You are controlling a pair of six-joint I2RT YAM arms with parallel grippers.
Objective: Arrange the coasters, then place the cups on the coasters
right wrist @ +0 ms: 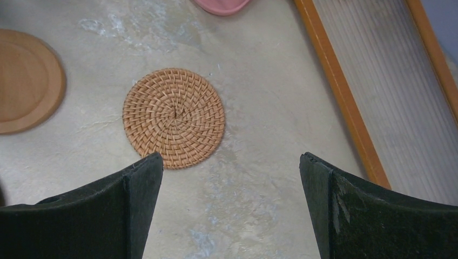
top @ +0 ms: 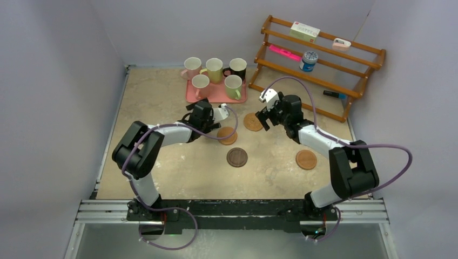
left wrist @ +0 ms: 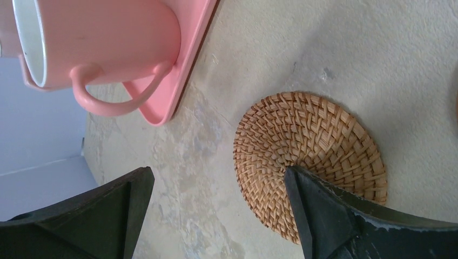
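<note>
Five cups stand on the pink tray (top: pixel 216 98) at the back: pink (top: pixel 192 67), yellow (top: pixel 214 69), black (top: pixel 237 68), pink (top: pixel 200 85) and green (top: pixel 233 86). Coasters lie on the table: a smooth tan one (top: pixel 227 135), a woven one (top: pixel 252 121), a dark brown one (top: pixel 237 157) and a tan one (top: pixel 306 159). My left gripper (top: pixel 201 120) is open low over another woven coaster (left wrist: pixel 310 156), one fingertip over its edge, near a pink cup (left wrist: pixel 102 40). My right gripper (top: pixel 264 120) is open and empty beside the woven coaster (right wrist: pixel 174 117).
A wooden rack (top: pixel 318 59) stands at the back right and holds a small box, a blue-and-white can (top: pixel 308 60) and a few small items. Its orange rail (right wrist: pixel 340 91) runs close to the right gripper. Grey walls enclose the table.
</note>
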